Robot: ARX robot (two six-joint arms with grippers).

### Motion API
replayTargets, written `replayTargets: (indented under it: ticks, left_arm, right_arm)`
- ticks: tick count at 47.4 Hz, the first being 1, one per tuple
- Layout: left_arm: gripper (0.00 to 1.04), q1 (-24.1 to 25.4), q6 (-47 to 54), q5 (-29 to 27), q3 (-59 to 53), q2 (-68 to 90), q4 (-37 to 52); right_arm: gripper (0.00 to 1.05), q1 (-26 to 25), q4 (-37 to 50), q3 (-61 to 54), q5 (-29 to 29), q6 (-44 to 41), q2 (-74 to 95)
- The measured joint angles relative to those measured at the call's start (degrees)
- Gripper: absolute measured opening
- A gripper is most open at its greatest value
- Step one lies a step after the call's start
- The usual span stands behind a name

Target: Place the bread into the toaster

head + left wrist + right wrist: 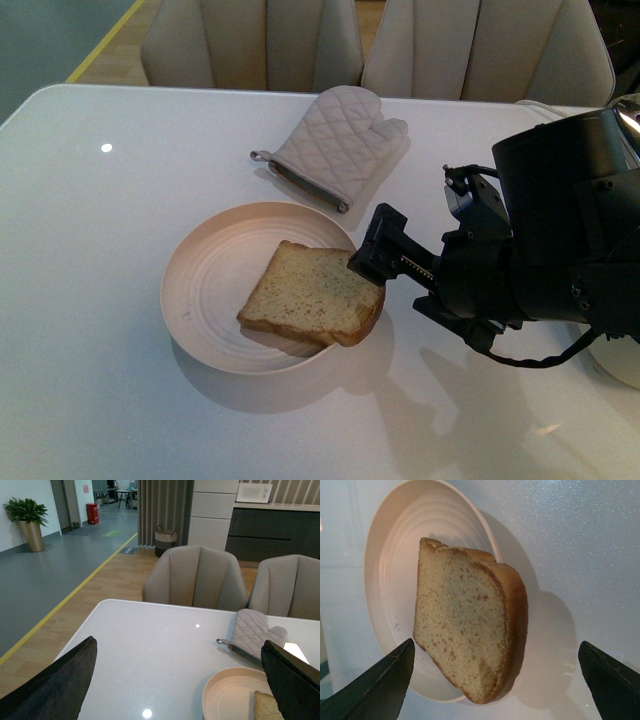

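The bread (pixel 315 295) is one tan slice with a brown crust. It lies on a round beige plate (pixel 200 290), and its right corner overhangs the rim. My right gripper (pixel 372 255) is open, just above the slice's right edge. In the right wrist view the bread (pixel 465 625) lies between and ahead of the open gripper (pixel 495 650), which holds nothing. My left gripper (pixel 179 645) is open and empty above the table, and a corner of the bread (pixel 265 707) shows beside it. The toaster is mostly hidden behind my right arm. Only an off-white part (pixel 622 365) shows at the right edge.
A quilted grey oven mitt (pixel 330 145) lies behind the plate, and it also shows in the left wrist view (pixel 252 632). Two beige chairs (pixel 250 40) stand at the white table's far edge. The right arm's black body fills the table's right side.
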Motion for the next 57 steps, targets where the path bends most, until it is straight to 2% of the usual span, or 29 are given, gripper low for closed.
replayTargets:
  ticks: [9,17,27,38,57]
  left_arm:
    - [0.98,0.0,0.0,0.0,0.0,0.0,0.0]
    - [0.98,0.0,0.0,0.0,0.0,0.0,0.0]
    - [0.98,0.0,0.0,0.0,0.0,0.0,0.0]
    - [0.98,0.0,0.0,0.0,0.0,0.0,0.0]
    - [0.98,0.0,0.0,0.0,0.0,0.0,0.0]
  right_arm:
    - [0.96,0.9,-0.9,2.0,-0.3,1.7,1.9]
    - [0.83,1.4,-1.0,2.8,-0.5,3.3,3.7]
    - [0.37,2.4,-2.1,4.3,-0.7,4.9,4.6]
    - [0.02,2.4,-2.1,4.1,-0.8,6.3,4.6]
    - [0.02,0.2,-1.2,-0.6,-1.6,8.0,-4.2]
